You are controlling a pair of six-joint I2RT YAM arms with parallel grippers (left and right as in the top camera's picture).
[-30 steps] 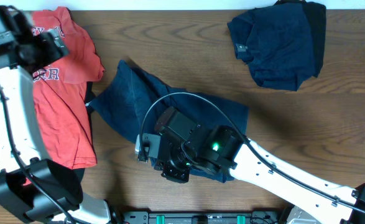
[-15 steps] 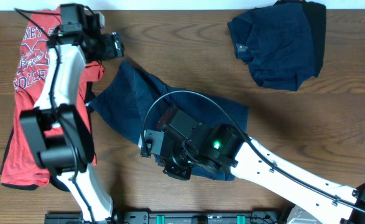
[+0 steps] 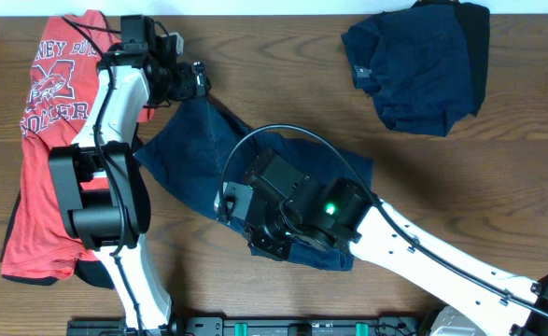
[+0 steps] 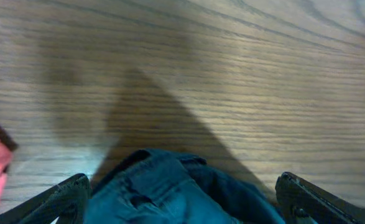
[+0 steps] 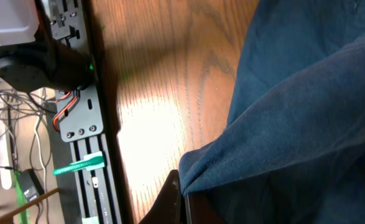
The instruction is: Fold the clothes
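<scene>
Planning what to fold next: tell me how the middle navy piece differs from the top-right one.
The middle navy piece lies spread in a long diagonal; the top-right navy piece sits bunched in a compact heap. The middle navy piece has the left gripper at its top corner and the right gripper over it; the top-right navy piece lies apart from both. Both are dark navy cloth.

1. The overhead view is bright, even and sharp across the worktop (image 3: 283, 103), with only short, soft shadows beside the arms
2. The left wrist view is dimmer and blurred, and a broad triangular shadow lies on the wood above the navy shorts (image 4: 170, 193)
3. The right wrist view has a pale glare patch on the wood, and the nearest fabric fold is out of focus
</scene>
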